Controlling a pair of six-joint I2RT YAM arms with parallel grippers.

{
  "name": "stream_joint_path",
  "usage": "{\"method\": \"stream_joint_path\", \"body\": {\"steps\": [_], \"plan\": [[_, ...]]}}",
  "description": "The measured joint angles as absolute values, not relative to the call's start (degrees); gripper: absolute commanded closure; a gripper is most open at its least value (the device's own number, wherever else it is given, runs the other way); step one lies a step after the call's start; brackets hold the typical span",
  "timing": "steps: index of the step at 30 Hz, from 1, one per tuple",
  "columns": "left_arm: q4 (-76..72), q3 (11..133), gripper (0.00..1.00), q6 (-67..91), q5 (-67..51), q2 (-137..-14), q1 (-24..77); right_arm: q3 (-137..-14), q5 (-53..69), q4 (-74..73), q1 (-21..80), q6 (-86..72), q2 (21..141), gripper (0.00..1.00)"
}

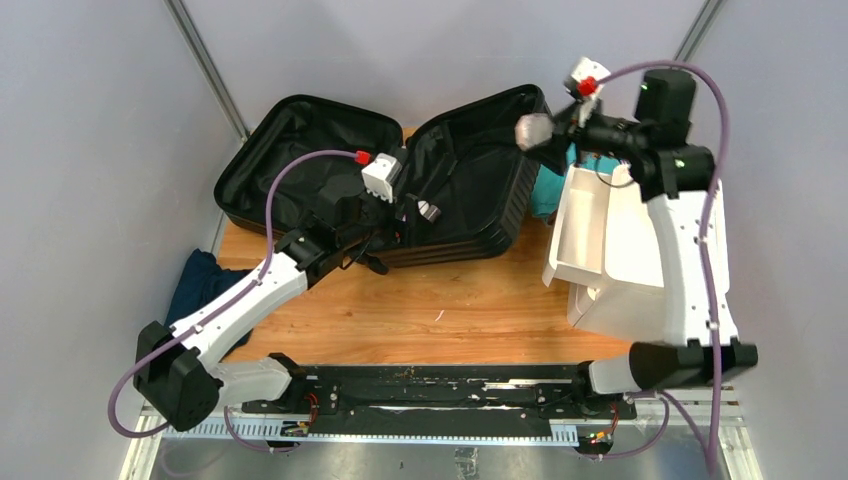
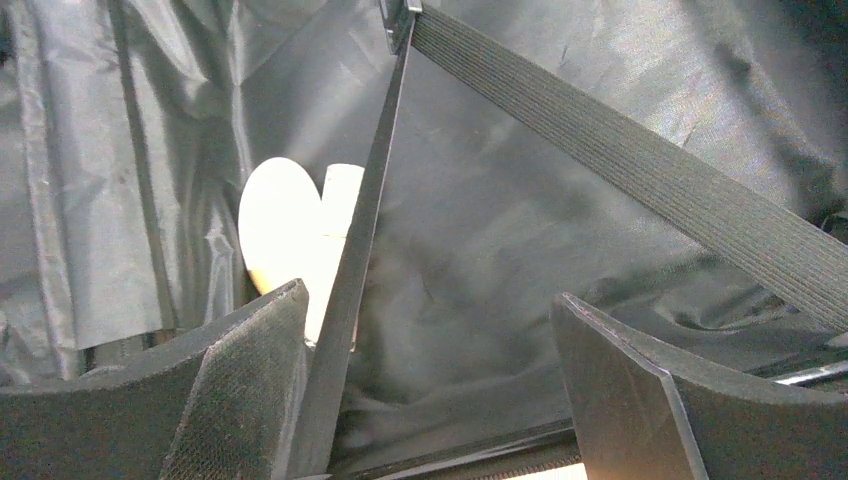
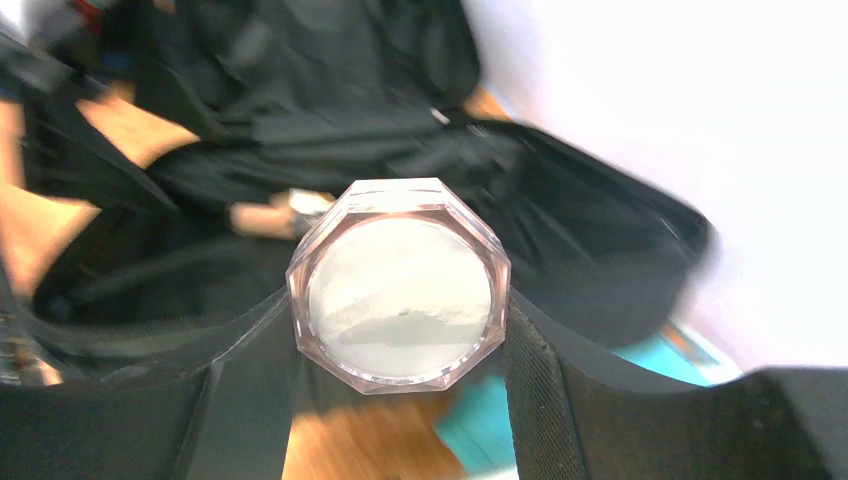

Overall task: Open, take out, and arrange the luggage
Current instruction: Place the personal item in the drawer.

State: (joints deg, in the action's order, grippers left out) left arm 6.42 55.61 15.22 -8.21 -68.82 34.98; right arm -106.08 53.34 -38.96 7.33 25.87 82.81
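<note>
One octagonal jar (image 3: 400, 280) is riding clamped in the right gripper (image 3: 398, 312) at one o'clock, while the left gripper (image 2: 425, 300) is hovering wide inside the luggage (image 1: 290, 140) at eleven o'clock, ideally skirting the strap (image 2: 640, 170).

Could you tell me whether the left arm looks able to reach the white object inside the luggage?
Probably yes, but not cleanly: the open left pincer sits close before the white object in the luggage, yet a thin black strap crosses in front of it and may get caught.
</note>
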Motion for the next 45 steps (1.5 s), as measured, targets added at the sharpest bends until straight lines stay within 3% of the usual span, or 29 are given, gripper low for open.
{"method": "stream_joint_path", "body": {"steps": [7,11,13,23,30,34,36,42,45], "plan": [[6.55,55.64,0.04,12.84,-5.93,-66.41,34.98,-90.15,39.72,-44.47,-6.68,33.76,72.14,0.94],[6.52,55.92,0.04,11.35,-5.69,-66.08,34.98,-82.94,34.46,-47.64,-8.40,37.60,71.85,0.89],[6.57,56.12,0.04,10.68,-5.74,-66.08,35.00,-81.01,32.56,-48.97,-8.40,39.42,71.96,0.83],[6.50,56.01,0.04,9.91,-5.80,-63.35,34.98,-80.95,28.27,-53.78,-8.75,47.05,72.01,0.30],[6.09,54.68,0.04,10.57,-6.00,-61.12,34.98,-82.48,28.45,-57.89,-8.78,49.93,72.14,0.12],[6.11,54.50,0.04,10.72,-6.24,-61.12,34.98,-84.82,29.58,-60.60,-8.88,50.00,72.69,0.14],[6.11,54.50,0.04,10.74,-6.39,-61.10,34.98,-86.43,31.33,-61.87,-8.93,49.93,73.32,0.20],[6.09,54.50,0.04,11.16,-6.61,-60.93,34.98,-89.12,44.71,-61.95,-9.02,42.37,74.72,0.68],[6.09,54.46,0.04,11.38,-6.92,-60.64,34.98,-87.33,49.78,-58.00,-9.02,34.50,75.79,0.81]]}}
